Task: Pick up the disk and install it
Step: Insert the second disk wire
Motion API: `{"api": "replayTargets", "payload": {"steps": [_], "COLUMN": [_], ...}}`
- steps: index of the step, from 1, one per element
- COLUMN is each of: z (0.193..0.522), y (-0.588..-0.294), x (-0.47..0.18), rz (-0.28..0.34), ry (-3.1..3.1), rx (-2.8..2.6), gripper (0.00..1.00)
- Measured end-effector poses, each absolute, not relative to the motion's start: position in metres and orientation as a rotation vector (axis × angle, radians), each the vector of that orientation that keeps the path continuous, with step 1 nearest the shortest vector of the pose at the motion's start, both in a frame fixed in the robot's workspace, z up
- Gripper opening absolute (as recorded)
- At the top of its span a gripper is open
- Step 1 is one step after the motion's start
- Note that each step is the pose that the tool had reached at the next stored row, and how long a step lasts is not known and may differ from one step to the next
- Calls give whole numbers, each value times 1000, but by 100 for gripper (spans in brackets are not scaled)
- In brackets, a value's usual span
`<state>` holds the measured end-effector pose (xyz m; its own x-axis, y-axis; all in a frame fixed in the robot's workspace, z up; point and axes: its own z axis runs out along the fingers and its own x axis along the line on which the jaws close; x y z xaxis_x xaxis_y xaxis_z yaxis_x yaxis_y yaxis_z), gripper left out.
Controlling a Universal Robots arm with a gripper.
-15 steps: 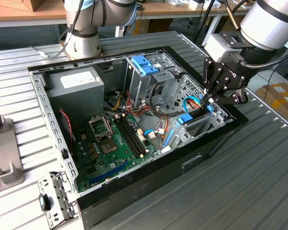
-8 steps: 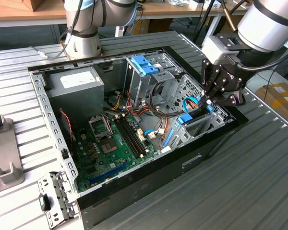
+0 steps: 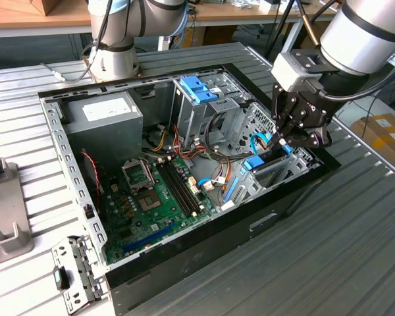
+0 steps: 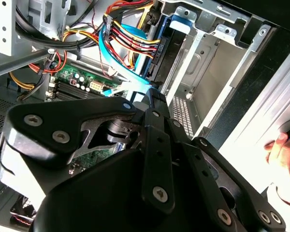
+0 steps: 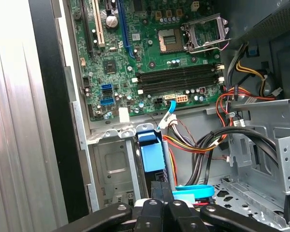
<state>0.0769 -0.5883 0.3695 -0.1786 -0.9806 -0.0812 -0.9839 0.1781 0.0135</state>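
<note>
Black gripper [image 5: 162, 203], fingers shut on nothing, rests against the disk [image 5: 152, 157] in the computer case [image 3: 217, 224] drive bay [image 5: 111, 169]; installing looks underway, needing a straight push to seat.

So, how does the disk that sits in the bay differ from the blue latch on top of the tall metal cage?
The disk lies low, in the bay at the case's front edge, under the claw; the blue latch sits high on the tall metal cage, away from the claw. The disk shows a blue end tab on a dark body; the latch is all blue. Both share the same bright blue plastic.
</note>
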Motion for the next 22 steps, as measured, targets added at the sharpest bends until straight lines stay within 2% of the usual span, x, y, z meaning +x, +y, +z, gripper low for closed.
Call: {"api": "replayTargets", "payload": {"steps": [3,5,20,21,22], "z": [370,370,368,368,368], "y": [-588,-588,-588,-588,-588], "x": [77,77,81,81,81], "rz": [96,96,91,91,91], "ry": [2369,2369,2372,2372,2372], "rx": [-1978,-1978,-1980,-1980,-1980], "gripper": [11,24,24,23,16]}}
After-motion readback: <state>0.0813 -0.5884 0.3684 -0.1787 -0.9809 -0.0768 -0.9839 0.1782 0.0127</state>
